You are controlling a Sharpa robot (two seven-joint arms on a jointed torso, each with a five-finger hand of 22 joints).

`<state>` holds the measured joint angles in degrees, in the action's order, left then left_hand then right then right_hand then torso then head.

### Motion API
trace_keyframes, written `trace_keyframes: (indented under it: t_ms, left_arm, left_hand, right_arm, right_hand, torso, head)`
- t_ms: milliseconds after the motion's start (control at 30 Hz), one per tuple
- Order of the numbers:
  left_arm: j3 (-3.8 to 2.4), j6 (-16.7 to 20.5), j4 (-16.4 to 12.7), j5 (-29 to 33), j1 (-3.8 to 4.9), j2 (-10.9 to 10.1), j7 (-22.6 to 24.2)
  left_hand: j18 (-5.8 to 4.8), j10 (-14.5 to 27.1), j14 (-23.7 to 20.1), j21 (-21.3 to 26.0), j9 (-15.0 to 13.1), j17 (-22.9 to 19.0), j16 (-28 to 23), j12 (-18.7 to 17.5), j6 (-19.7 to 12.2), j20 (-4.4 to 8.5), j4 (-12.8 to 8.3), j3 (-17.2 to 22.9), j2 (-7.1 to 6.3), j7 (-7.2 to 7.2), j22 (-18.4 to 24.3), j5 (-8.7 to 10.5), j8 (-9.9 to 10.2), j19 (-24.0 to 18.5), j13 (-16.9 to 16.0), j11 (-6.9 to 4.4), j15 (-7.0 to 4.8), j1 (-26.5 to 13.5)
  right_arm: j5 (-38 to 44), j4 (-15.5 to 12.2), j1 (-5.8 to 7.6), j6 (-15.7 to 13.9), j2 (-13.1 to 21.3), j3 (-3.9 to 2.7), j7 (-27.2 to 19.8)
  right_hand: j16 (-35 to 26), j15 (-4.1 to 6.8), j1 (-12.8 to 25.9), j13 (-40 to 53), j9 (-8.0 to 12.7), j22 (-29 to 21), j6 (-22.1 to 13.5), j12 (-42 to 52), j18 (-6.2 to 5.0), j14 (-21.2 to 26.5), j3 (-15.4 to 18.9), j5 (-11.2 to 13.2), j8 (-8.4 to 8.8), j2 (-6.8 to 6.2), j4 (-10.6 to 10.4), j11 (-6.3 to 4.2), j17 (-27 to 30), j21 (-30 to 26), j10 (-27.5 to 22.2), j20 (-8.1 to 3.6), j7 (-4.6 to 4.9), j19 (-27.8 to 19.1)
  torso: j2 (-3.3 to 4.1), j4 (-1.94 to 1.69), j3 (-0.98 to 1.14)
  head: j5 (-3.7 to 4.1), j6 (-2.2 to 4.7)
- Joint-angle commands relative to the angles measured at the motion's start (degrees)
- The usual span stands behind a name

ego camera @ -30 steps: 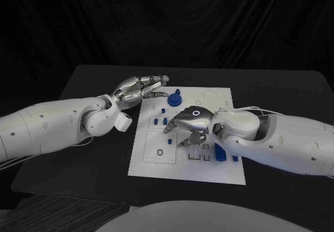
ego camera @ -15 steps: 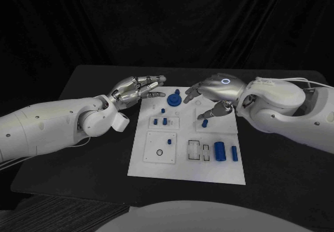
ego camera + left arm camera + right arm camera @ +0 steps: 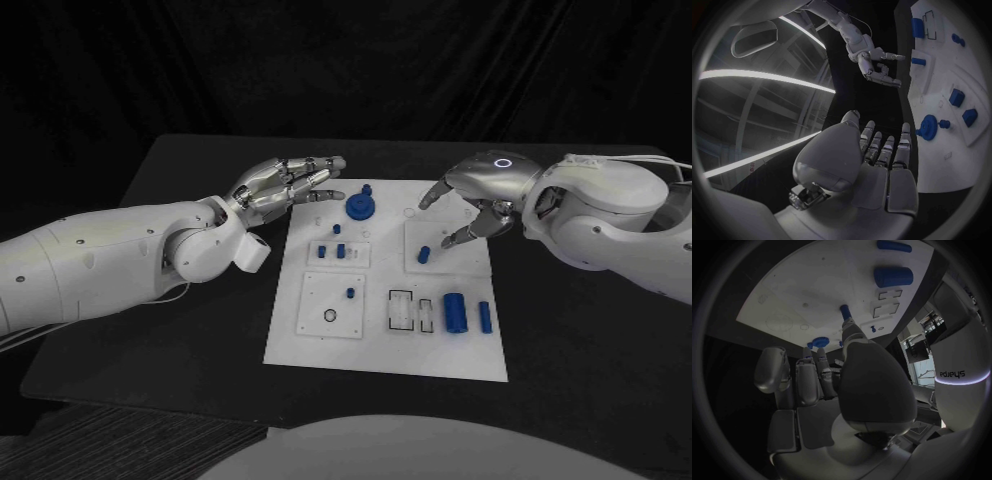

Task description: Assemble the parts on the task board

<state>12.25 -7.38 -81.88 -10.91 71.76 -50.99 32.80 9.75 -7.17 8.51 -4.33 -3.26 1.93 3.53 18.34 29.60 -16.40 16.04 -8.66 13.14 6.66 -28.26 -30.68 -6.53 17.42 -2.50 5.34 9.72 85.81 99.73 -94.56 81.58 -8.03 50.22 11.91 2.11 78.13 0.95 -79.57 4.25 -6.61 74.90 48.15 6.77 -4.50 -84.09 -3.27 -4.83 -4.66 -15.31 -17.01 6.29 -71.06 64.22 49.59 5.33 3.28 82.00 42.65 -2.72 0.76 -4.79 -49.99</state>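
board: white rectangular plastic task board point(image 3: 387, 345) flat in the middle of the black desk point(image 3: 188, 330), long side running away from the robot
far-end part: round blue disc with a knob point(image 3: 361, 207), just beside the left fingertips, not touching
mid parts: two small blue blocks point(image 3: 336, 249) side by side on the board's left half; short blue peg point(image 3: 424, 254) on the right half, under the right robot hand
near parts: small blue pin point(image 3: 351, 293) in the left panel; fat blue cylinder point(image 3: 456, 311) and slim blue bar point(image 3: 486, 317) side by side at the right edge, next to two rectangular cut-outs
left robot hand point(image 3: 289, 182): hovers above the board's far left corner, fingers stretched out and slightly apart, holding nothing
right robot hand point(image 3: 473, 200): raised above the board's far right part, fingers loosely curled downward, nothing in them; fingertips near the peg, contact cannot be told
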Motion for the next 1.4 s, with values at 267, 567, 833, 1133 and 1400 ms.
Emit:
trace_keyframes:
  t_ms: [267,567,833,1133,1400]
  left_arm:
    - [-0.05,-0.69,-0.22,0.26,-0.13,-0.19,1.13]
    - [-0.05,-0.87,-0.3,0.26,-0.15,-0.29,1.1]
    - [-0.05,-0.99,-0.3,0.26,-0.18,-0.34,0.99]
    - [-0.05,-1.36,-0.08,0.25,-0.39,-0.13,0.78]
    - [-0.05,-1.55,0.07,0.25,-0.77,-0.11,0.62]
  left_hand:
    - [-0.47,0.3,-0.26,0.21,-0.07,-0.06,0.19,-0.24,0.21,0.0,0.07,0.29,-0.22,-0.01,-0.09,-0.18,-0.29,-0.38,0.04,0.2,-0.02,0.4]
    - [-0.43,0.31,-0.25,0.15,-0.06,-0.05,0.23,-0.2,0.2,-0.05,0.08,0.52,0.03,-0.04,-0.4,-0.27,-0.3,-0.15,0.03,0.18,0.04,0.48]
    - [-0.4,0.28,-0.17,0.09,-0.07,-0.03,0.29,-0.12,0.28,-0.1,0.05,0.69,0.18,-0.04,-0.57,-0.35,-0.32,0.04,0.02,0.19,0.12,0.56]
    - [-0.37,0.21,-0.11,0.01,-0.08,-0.02,0.34,-0.01,0.35,-0.14,0.03,0.87,0.31,0.01,-0.73,-0.4,-0.35,0.25,0.0,0.29,0.21,0.65]
    - [-0.35,0.16,-0.08,-0.05,-0.08,-0.01,0.39,0.08,0.37,-0.17,-0.03,1.05,0.39,0.07,-0.81,-0.47,-0.36,0.41,-0.01,0.39,0.25,0.76]
  right_arm:
    - [-0.46,0.99,-1.97,3.99,-1.08,-0.01,0.05]
    - [-0.47,2.04,-3.8,3.3,-3.01,-0.01,-1.01]
    - [-0.47,2.5,-4.64,1.71,-4.23,-0.01,-2.15]
    - [-0.47,2.61,-4.95,1.29,-4.65,-0.02,-3.14]
    - [-0.47,2.19,-4.99,0.96,-4.21,-0.02,-4.09]
  right_hand:
    - [-0.57,0.07,-0.4,-0.01,0.37,7.95,1.92,0.88,-0.55,-2.22,-1.52,0.7,-0.21,2.39,0.25,-0.86,0.65,-0.35,5.91,-0.34,1.01,0.6]
    - [-0.59,0.4,-5.1,-0.12,0.47,8.16,3.31,-0.02,-0.5,-2.28,-3.95,-10.03,0.05,5.05,2.17,-1.24,0.8,-0.65,8.5,-0.7,1.31,0.82]
    - [-0.39,-0.04,-6.81,-0.08,0.43,8.43,5.4,0.26,-0.41,-2.29,-6.25,-15.61,-0.24,6.18,3.86,-1.53,0.63,-0.48,11.47,-0.4,1.85,0.97]
    - [-0.19,-0.11,-7.61,-0.19,-0.86,8.61,11.56,0.27,-0.37,-2.25,-10.57,-17.54,-2.36,5.84,4.45,-2.17,0.48,-0.26,15.61,-0.33,2.08,1.03]
    - [-0.17,0.7,-7.96,0.23,-3.35,8.78,17.54,1.09,-0.31,-2.22,-13.03,-18.22,-5.08,5.74,5.91,-3.47,0.48,0.31,20.77,-0.9,2.04,1.12]
  torso:
    - [-0.02,-0.15,0.05]
    - [-0.08,-0.22,-0.1]
    - [-0.07,-0.16,-0.08]
    - [-0.08,-0.21,-0.06]
    - [-0.09,-0.16,-0.11]
  head:
    - [0.25,-0.01]
    - [0.16,-0.01]
    - [0.06,-0.01]
    - [0.22,-0.01]
    - [-0.08,-0.01]
